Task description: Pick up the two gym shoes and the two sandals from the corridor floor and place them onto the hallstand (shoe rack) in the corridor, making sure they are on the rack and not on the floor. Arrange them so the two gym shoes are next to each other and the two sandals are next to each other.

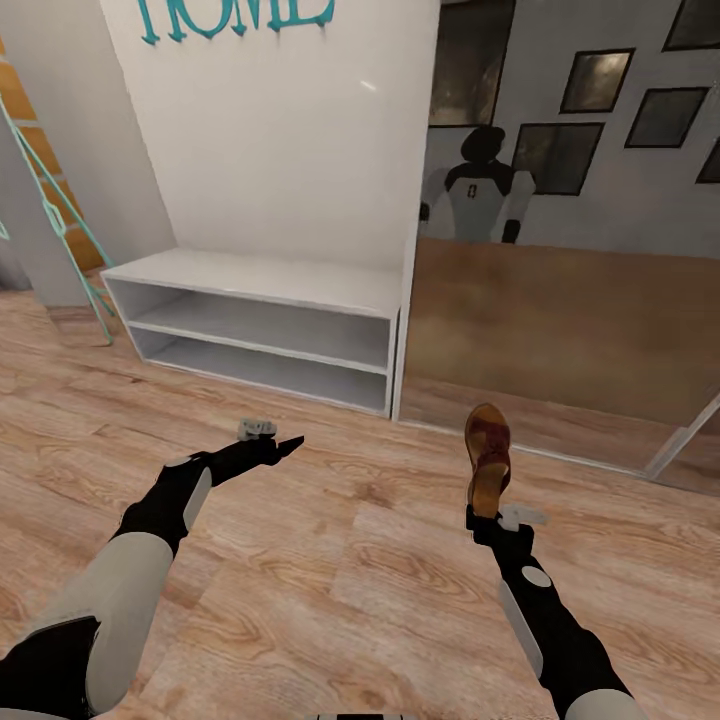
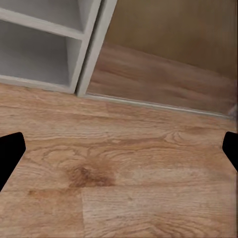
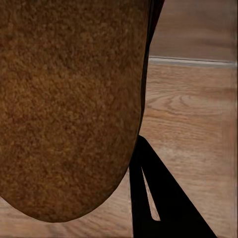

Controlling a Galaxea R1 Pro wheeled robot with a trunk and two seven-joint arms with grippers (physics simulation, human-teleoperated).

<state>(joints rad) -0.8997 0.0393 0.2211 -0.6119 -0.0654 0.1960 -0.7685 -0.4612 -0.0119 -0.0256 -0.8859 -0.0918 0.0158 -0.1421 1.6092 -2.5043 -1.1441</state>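
My right claw point(image 1: 487, 512) pinches one sandal point(image 1: 488, 457) by its heel end, so the sandal stands out beyond the fingertips with its long axis running away from me, toe toward the mirror wall. The hallstand point(image 1: 262, 278) lies ahead and off to my left of the sandal, its two open tiers facing me, well apart from the shoe across the corridor floor point(image 1: 360, 560); I judge the carrying arm must swing leftward and forward to reach it. My left claw point(image 1: 288, 444) is spread and carries nothing, and it hangs nearer the rack. On the back panel, teal letters point(image 1: 235, 18) read "HOME", cropped along their tops.
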